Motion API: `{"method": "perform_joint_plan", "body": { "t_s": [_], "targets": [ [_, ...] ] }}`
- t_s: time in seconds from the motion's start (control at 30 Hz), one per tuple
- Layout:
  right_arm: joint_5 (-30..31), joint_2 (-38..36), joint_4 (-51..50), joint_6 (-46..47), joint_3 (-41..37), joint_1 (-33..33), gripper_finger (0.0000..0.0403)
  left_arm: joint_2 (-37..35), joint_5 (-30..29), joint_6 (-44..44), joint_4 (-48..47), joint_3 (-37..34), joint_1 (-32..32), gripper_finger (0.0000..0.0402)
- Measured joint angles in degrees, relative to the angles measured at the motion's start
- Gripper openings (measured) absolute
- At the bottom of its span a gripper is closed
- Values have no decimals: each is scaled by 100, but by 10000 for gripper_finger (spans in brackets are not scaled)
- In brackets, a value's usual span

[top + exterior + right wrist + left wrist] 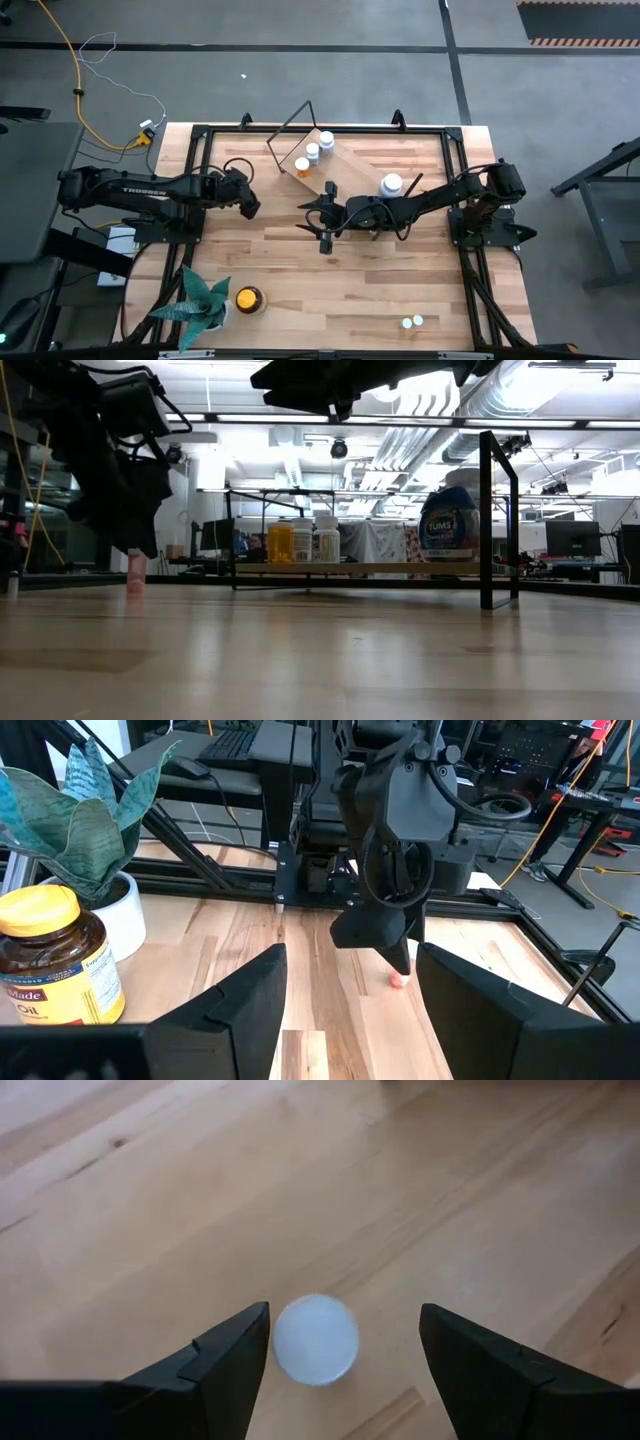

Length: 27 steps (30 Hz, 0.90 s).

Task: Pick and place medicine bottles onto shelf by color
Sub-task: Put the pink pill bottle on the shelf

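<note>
Hovering left claw [335, 1342] open over white-capped bottle [316, 1338] standing on tabletop [150, 1210]; cap sitting between my fingers, nearer one, untouched. Right claw [345, 985] waiting open mid-tabletop. Other bottles [312, 153] standing on shelf [345, 165].

arms: 2, dark, jointed | left arm [150, 188]: white "TROSSEN" lettering on its long link | cables: black loops along the right arm [430, 200] | left pincer [340, 1370]: 2 black wedge fingers | right pincer [345, 1010]: 2 black angular fingers, matte
</note>
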Motion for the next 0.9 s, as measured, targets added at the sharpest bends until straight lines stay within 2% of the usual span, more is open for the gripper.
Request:
{"method": "perform_joint_plan", "body": {
  "t_s": [0.17, 0.47, 0.9],
  "targets": [
    [0, 0, 0, 2, 0, 0, 215, 0, 5, -40, -256, 0, 2, 250],
    [2, 0, 0, 3, 0, 0, 215, 0, -146, 61, -164, 0, 2, 246],
    [2, 0, 0, 4, 0, -2, 215, 0, -148, 111, -176, 0, 2, 153]
  ]
}}
